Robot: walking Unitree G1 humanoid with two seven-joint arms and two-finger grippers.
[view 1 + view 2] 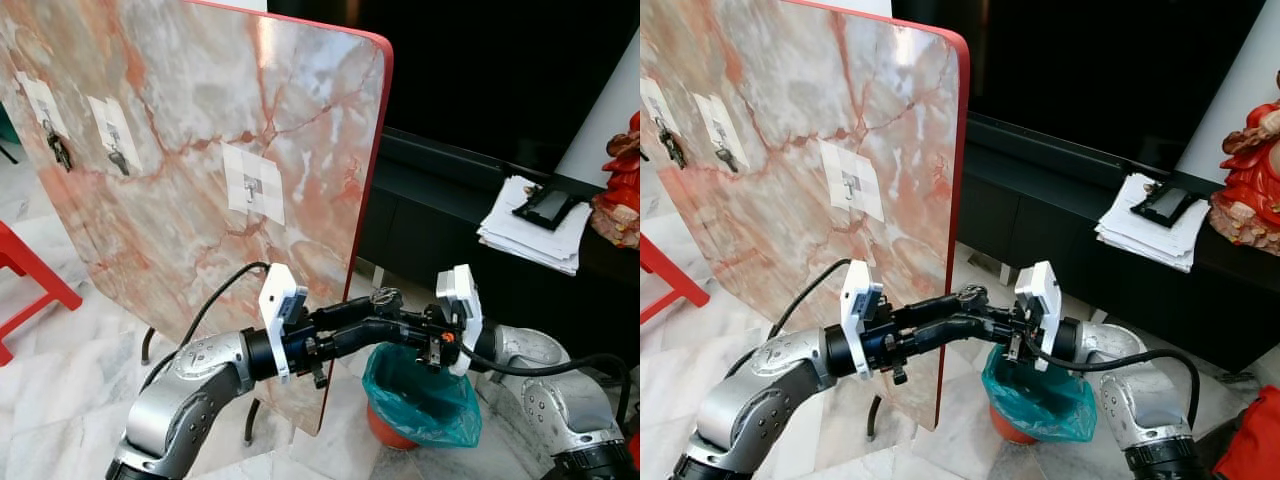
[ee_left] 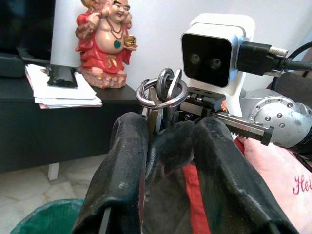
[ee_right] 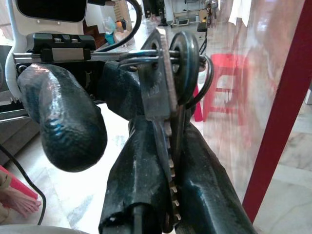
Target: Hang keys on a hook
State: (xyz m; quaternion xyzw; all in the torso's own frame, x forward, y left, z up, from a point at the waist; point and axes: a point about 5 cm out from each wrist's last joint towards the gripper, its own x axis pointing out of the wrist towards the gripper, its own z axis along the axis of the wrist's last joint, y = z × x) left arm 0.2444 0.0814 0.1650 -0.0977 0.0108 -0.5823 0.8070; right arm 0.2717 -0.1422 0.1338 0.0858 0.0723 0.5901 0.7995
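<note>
A bunch of keys on a metal ring (image 1: 385, 298) is held in mid-air, just in front of the red right edge of a tilted marble board (image 1: 200, 130). My right gripper (image 3: 168, 131) is shut on the key blades (image 3: 163, 126). My left gripper (image 2: 168, 129) meets it head-on and is open. Its fingers (image 2: 119, 165) straddle the right fingertips below the ring (image 2: 162, 92). The board carries three white hook pads. The nearest hook (image 1: 251, 186) is bare, and the two farther ones (image 1: 117, 158) (image 1: 58, 148) each hold keys.
Under the grippers sits a bin with a green liner (image 1: 420, 400). A red stool (image 1: 30, 275) is at the left. A dark cabinet (image 1: 430, 215) on the right carries papers (image 1: 525, 240) and a red figurine (image 1: 622, 185).
</note>
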